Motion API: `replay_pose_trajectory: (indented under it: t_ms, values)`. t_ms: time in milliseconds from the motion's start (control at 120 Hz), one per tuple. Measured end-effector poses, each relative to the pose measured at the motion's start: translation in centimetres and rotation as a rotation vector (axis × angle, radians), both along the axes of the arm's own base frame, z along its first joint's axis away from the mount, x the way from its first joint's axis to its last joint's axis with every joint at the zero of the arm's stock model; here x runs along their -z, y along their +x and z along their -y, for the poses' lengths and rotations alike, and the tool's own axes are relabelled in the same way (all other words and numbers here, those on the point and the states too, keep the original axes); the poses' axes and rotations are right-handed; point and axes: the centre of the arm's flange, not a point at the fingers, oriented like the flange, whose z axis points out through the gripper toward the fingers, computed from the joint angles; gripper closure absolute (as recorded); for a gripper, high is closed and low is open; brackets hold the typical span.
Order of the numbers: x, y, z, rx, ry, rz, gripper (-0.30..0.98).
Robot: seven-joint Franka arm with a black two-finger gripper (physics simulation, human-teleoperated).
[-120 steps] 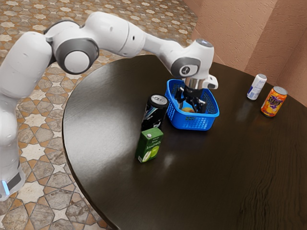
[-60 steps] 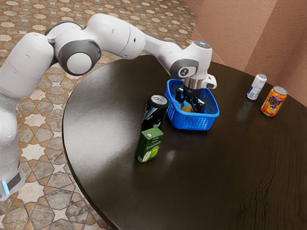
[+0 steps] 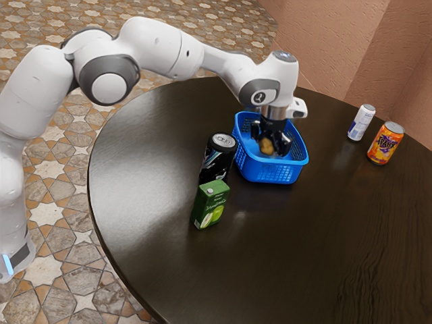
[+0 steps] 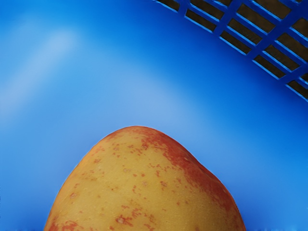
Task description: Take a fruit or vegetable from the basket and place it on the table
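Though speckled, potato (image 4: 144,185) in claw (image 3: 273,144)

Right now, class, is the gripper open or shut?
The gripper is shut on the red-and-yellow produce: the exterior view shows its fingers against it from two sides.

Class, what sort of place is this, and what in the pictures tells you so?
Probably a dining or kitchen area: there is a round dark table, a patterned tile floor and a green drink carton.
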Motion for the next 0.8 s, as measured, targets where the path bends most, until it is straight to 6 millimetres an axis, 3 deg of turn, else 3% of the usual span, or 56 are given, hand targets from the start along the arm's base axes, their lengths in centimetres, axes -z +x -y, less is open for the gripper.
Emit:
replay_pose_trajectory:
  t_ms: [83, 150, 217, 317, 392, 475, 558, 600, 700, 800]
  values:
    - [-1.0, 0.0, 0.8, 0.006, 0.012, 0.014, 0.49]
    - [-3.6, -0.3, 2.4, 0.023, 0.033, 0.052, 0.49]
    - [-7.6, -1.0, 4.2, 0.049, 0.068, 0.106, 0.50]
    - [-12.7, -1.9, 8.4, 0.115, 0.144, 0.185, 0.50]
    - [-15.1, -0.5, 12.9, 0.175, 0.189, 0.255, 0.50]
    - [-14.8, 1.6, 18.4, 0.244, 0.211, 0.311, 0.50]
    - [-14.1, 2.5, 21.9, 0.285, 0.214, 0.352, 0.50]
    - [-14.0, 2.6, 22.7, 0.293, 0.213, 0.368, 0.50]
    - [-14.2, 2.7, 23.8, 0.301, 0.201, 0.405, 0.25]
    - [-14.6, 2.6, 23.8, 0.292, 0.194, 0.430, 0.12]
